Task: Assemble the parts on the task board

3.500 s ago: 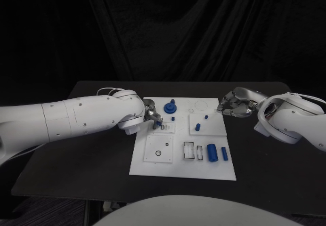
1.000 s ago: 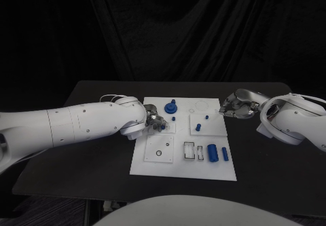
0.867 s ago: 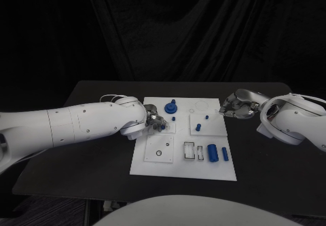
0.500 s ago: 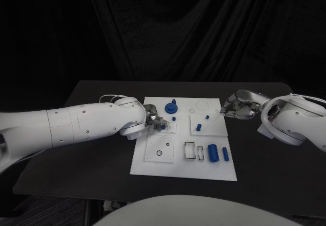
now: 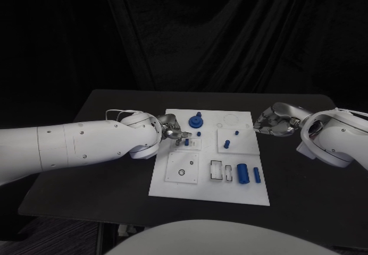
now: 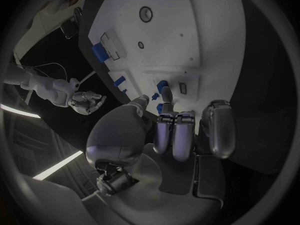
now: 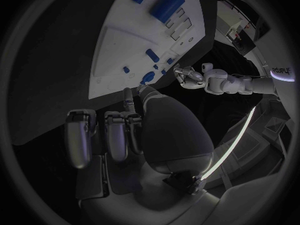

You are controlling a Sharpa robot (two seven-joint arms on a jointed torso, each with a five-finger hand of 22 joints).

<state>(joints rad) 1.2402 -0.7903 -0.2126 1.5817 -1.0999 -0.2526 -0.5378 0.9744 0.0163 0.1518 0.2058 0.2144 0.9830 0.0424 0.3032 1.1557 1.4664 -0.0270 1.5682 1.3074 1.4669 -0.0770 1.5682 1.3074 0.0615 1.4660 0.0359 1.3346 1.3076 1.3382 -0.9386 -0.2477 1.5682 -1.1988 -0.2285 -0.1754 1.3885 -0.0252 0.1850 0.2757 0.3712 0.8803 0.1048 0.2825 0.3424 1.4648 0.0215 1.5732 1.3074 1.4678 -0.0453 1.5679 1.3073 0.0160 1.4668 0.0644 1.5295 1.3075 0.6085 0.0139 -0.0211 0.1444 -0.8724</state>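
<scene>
Black table (image 5: 92, 175), one task board (image 5: 192, 188), two hands

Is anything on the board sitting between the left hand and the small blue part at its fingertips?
Nothing visible does. The left hand has its fingertips right at the small blue part on the task board, with no other piece between them.

left side: the left hand (image 5: 173, 135) sits over the task board's (image 5: 184, 188) left edge, right at a small upright blue peg (image 5: 186, 142), so that lane is blocked
far middle: blue gear-like part (image 5: 196, 122) lies flat
right edge: right hand (image 5: 274, 120) hovers just off the far right corner
near right: two blue cylinders (image 5: 248, 173) lying flat, low
near left of board: bare white, easy pass
</scene>
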